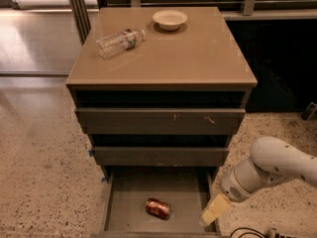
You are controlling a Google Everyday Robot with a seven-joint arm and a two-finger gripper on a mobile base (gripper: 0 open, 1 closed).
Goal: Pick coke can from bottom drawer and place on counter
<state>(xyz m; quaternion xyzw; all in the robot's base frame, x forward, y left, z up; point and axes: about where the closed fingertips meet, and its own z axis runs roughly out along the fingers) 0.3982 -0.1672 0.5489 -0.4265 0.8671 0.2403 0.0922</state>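
The coke can lies on its side on the grey floor of the open bottom drawer, near the middle front. My gripper hangs at the drawer's right wall, to the right of the can and apart from it, at the end of the white arm. The tan counter tops the cabinet above.
A clear plastic water bottle lies on its side at the counter's back left. A pale bowl stands at the counter's back middle. The two upper drawers are pulled slightly out. Speckled floor surrounds the cabinet.
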